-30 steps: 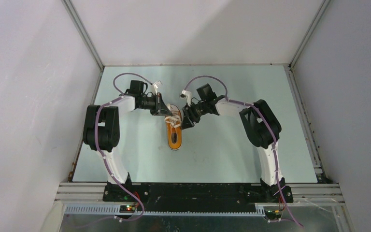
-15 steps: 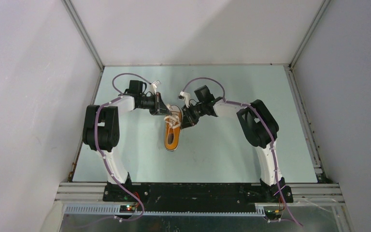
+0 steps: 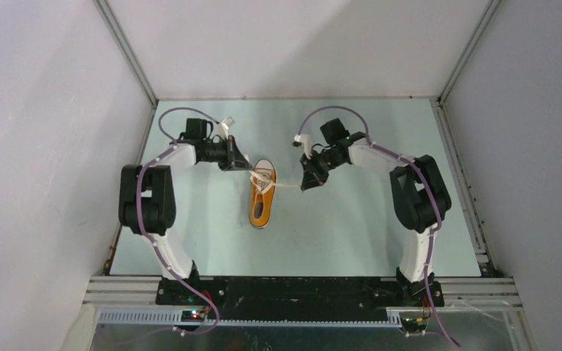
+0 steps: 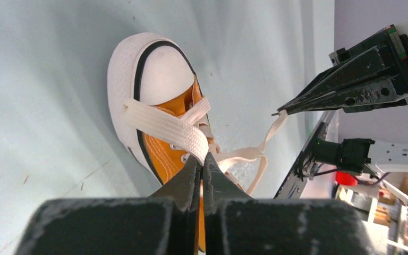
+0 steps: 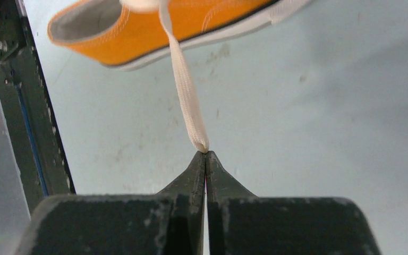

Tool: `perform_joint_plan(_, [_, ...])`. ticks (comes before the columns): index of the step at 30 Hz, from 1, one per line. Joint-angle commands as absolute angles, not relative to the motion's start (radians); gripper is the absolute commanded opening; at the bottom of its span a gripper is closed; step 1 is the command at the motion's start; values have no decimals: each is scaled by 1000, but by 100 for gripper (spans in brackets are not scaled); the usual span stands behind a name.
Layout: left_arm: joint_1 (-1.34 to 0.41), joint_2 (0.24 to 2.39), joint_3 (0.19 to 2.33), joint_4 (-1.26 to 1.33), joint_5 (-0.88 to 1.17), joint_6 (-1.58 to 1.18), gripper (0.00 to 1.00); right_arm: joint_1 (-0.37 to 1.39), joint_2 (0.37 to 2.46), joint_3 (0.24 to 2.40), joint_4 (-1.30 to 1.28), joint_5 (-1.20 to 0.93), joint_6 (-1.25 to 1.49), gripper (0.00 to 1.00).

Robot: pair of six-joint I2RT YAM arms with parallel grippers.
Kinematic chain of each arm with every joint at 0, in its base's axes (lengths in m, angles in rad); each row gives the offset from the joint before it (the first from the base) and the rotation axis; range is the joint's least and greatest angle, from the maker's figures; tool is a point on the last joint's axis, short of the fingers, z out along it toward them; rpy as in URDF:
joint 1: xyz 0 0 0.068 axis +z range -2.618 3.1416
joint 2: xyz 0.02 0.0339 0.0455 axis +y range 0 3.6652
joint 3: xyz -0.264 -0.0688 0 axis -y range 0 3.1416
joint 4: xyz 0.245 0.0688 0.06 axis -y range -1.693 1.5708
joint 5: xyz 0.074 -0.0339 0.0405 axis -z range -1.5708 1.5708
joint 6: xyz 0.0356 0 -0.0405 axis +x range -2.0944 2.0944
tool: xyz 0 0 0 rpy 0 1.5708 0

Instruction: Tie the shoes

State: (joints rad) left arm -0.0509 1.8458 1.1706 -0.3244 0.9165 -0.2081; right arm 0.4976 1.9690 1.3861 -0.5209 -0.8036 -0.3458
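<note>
Wider apart than a second ago: both arms, with the right-hand lace still slack. Closed right fingers [image 5: 201, 162] pinch a lace end [image 5: 199, 141], right of the sneaker [image 3: 262, 205]; closed left fingers [image 4: 194, 167] clamp the other lace [image 4: 164, 127] by its toe. Sneaker lies on the desk [image 3: 351, 234]. Laces soft, slippy: grip near ends. Light shoe, likely drags.
</note>
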Motion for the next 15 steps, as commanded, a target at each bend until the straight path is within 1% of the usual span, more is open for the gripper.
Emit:
perform_joint_plan(1, [-19, 1700, 1190, -410, 833, -120, 0, 463, 1876, 1377, -755, -782, -555, 0])
perform_joint_plan(5, [-4, 1628, 1159, -489, 727, -40, 0, 423, 1815, 1373, -856, -755, -581, 0])
perform_joint_plan(10, [-3, 1619, 1137, -623, 628, 39, 0, 339, 1745, 1352, -942, -714, -592, 0])
perform_joint_plan(15, [45, 1557, 1063, -602, 421, 31, 0, 269, 1698, 1312, -986, -645, -596, 0])
